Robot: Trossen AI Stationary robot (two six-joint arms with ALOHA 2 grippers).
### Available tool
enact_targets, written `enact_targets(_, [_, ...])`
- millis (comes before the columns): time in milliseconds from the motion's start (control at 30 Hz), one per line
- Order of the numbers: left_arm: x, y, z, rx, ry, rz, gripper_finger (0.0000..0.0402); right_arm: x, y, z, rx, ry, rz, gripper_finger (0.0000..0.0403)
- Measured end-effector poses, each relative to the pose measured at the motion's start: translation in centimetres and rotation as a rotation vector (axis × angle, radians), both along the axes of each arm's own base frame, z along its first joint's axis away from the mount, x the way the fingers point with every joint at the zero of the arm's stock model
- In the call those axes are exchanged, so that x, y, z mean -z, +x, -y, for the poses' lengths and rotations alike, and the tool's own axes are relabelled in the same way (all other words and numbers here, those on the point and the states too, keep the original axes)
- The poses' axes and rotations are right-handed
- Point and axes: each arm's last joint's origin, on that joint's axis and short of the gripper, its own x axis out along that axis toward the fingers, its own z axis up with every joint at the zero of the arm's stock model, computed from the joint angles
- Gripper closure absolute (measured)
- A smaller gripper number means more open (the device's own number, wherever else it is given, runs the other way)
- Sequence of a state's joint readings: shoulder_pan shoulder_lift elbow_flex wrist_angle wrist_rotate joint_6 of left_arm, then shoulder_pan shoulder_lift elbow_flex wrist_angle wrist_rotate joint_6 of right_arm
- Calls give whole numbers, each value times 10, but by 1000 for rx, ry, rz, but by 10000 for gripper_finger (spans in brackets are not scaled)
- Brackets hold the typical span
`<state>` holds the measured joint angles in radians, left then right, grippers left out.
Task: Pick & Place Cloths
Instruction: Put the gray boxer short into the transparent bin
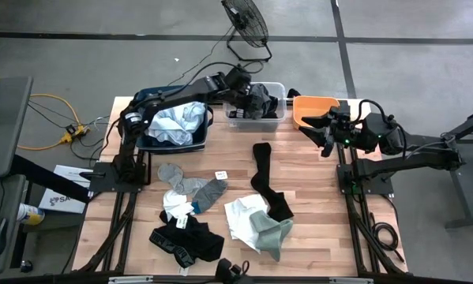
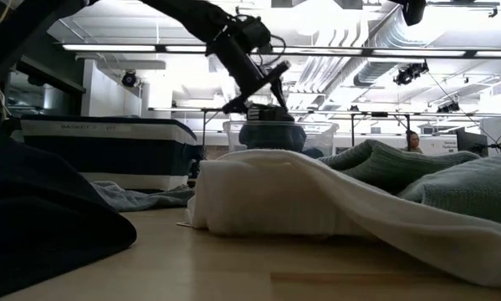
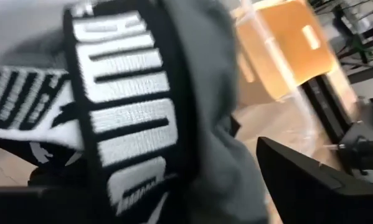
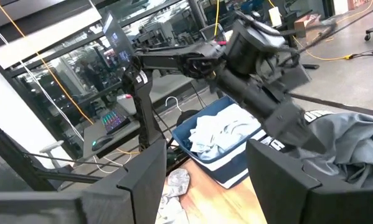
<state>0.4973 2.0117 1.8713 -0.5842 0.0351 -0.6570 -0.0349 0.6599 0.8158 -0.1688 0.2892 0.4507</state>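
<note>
While the left gripper releases a grey garment over the clear tub, the right gripper waits open beside the orange tub; pale cloths fill one navy bin, roughly eight more strew the table

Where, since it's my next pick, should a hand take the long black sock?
At its upper leg end, from straight above: that end of the long black sock lies flat on bare table, while its foot end crowds the white cloth.
</note>
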Motion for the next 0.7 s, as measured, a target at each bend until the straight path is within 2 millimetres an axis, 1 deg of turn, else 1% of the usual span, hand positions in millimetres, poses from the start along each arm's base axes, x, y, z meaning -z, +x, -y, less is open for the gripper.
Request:
enact_targets(100, [-11,-5,2,-3,16,19,113,0,0,0,0,0,0,192])
enact_targets(333, [-49,-25,13,-24,65,74,110,0,1,0,0,1,-3,192])
enact_targets(433, [-61,-32,17,-28,81,98,110,2,4,0,0,-1,-16,192])
enact_targets(500, [-65,-34,18,-30,86,111,110,3,7,0,-1,-6,-28,192])
enact_targets(633, [-65,-33,20,-9,72,116,110,4,11,0,-4,-7,-28,192])
enact_targets(700, [-72,-37,24,1,76,131,110,3,14,0,-8,-2,-15,192])
